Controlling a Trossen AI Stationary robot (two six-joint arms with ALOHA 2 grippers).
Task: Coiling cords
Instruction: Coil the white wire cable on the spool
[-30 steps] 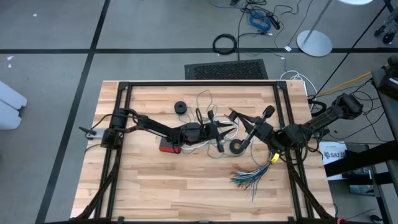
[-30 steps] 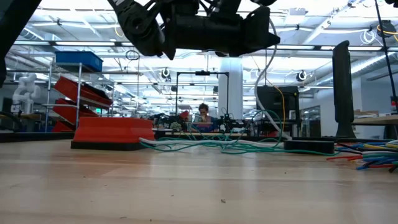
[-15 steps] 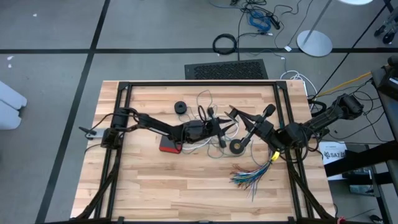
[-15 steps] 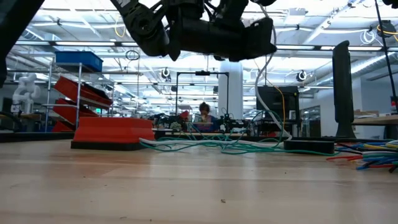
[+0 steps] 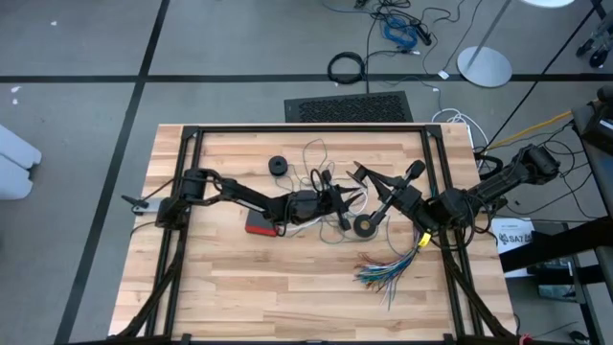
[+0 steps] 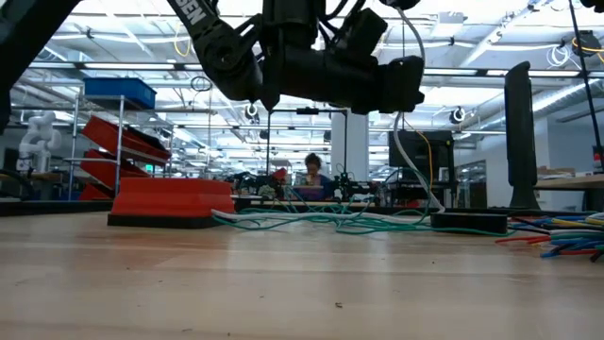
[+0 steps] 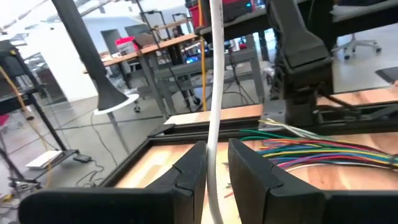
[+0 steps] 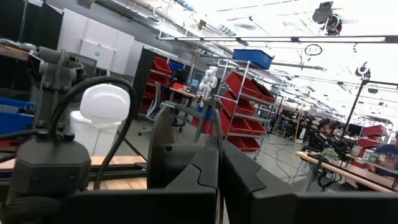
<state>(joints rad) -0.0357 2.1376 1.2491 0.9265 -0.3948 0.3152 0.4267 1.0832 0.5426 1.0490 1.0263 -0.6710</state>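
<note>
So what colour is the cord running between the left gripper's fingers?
White. The cord in the left gripper shows best in the left wrist view.

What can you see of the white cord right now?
The white cord is thin, smooth and flexible, plastic-looking. The left gripper is partly open around it above the table's middle, and it runs straight up between the fingers in the left wrist view. In the low view it hangs from the raised gripper down to the tabletop, ending among the teal-green cord. Its far end cannot be traced in the tangle.
</note>
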